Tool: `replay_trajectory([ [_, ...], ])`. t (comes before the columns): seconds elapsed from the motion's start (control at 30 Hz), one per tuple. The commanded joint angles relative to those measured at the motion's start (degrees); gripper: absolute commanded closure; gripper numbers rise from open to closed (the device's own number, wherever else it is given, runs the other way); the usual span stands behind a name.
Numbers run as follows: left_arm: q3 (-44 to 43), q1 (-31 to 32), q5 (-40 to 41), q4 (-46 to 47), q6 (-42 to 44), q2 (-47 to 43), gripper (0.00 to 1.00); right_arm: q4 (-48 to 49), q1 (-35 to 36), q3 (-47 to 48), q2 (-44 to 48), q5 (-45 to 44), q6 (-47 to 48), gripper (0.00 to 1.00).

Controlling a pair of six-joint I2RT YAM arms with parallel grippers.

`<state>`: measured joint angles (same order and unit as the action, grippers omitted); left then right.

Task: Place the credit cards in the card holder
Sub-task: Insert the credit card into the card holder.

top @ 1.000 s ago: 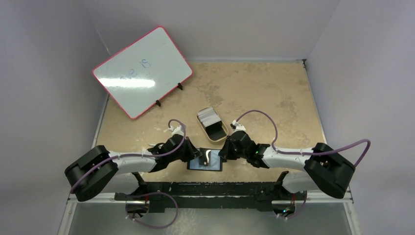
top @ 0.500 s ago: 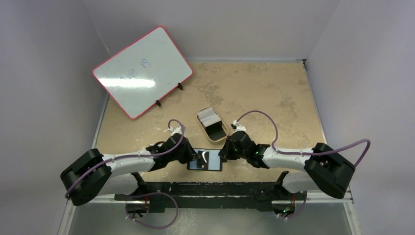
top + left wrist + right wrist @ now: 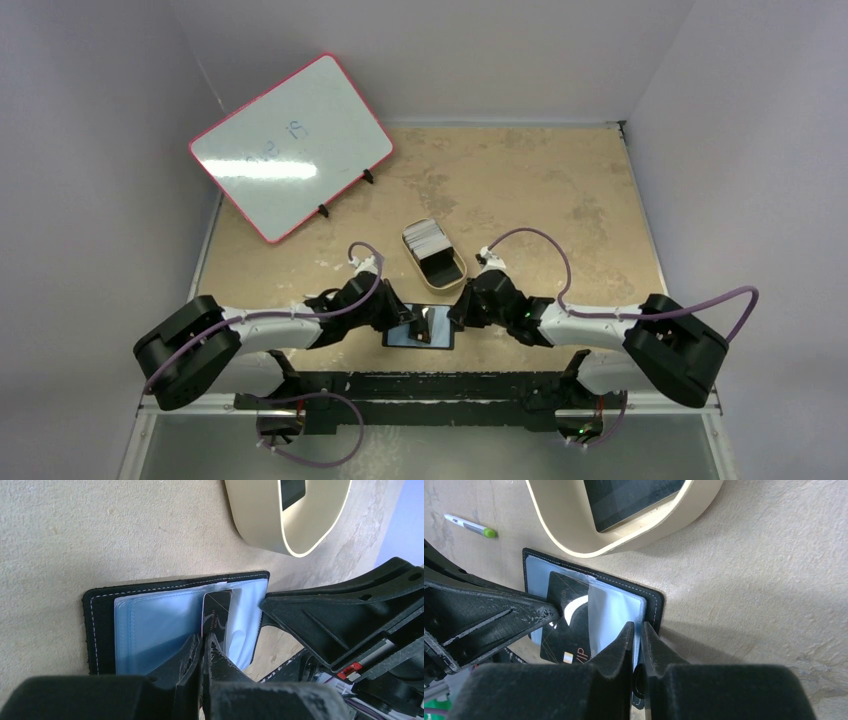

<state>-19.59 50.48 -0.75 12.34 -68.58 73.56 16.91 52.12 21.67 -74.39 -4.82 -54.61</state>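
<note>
**Card holder point(image 3: 418, 338) and surroundings.** The card holder is shown lying open and flat on the table point(image 3: 560, 200), just ahead of the arm bases, with its bluish clear sleeves turned upward.

- **Left gripper point(image 3: 205, 641):** It is seen clamped on a dark credit card point(image 3: 216, 611). The card's free end is laid over the card holder's sleeves. Whether that end has entered a sleeve cannot be told.
- **Right gripper point(image 3: 637, 627):** It is placed at the opposite side of the card holder. Its fingers are pressed almost together on the clear sleeve at the holder's stitched edge.
- **Both grippers:** They are faced toward each other across the card holder, near but apart.
- **Tan oval tin point(image 3: 434, 256):** It is set just beyond the card holder.
- **Stack of credit cards point(image 3: 423, 237):** The whitish stack is held in the tin's end farther from the card holder. The nearer end appears dark.
- **Pen point(image 3: 471, 526):** It has a green tip and is seen on the table past the card holder on the left gripper's side, apart from it.
- **Red-rimmed whiteboard point(image 3: 290, 145):** It is propped on small black feet, well beyond the card holder, toward the left arm's side.
</note>
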Motion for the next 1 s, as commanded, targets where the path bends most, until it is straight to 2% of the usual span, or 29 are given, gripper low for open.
replay_trajectory([
  [0.0,1.9,0.7,3.9,4.6,-1.7,-0.8,1.00,0.5,0.4,-1.5,2.2,-2.1,-2.7,0.91],
  [0.23,2.5,0.8,6.2,2.0,-0.7,-2.7,1.00,0.1,0.4,-2.1,2.9,-2.3,-4.6,0.91],
  [0.43,2.4,0.8,7.4,-2.8,3.9,-5.3,1.00,0.4,0.3,-3.0,3.4,-2.2,-5.1,0.91],
  [0.63,4.1,1.9,5.8,4.3,2.7,-3.0,1.00,0.7,0.3,-3.0,3.5,-2.9,-5.2,0.91],
  [0.97,4.5,6.5,9.6,10.9,-0.3,-1.5,1.00,1.5,0.3,-4.9,6.6,-3.3,-8.0,0.93],
])
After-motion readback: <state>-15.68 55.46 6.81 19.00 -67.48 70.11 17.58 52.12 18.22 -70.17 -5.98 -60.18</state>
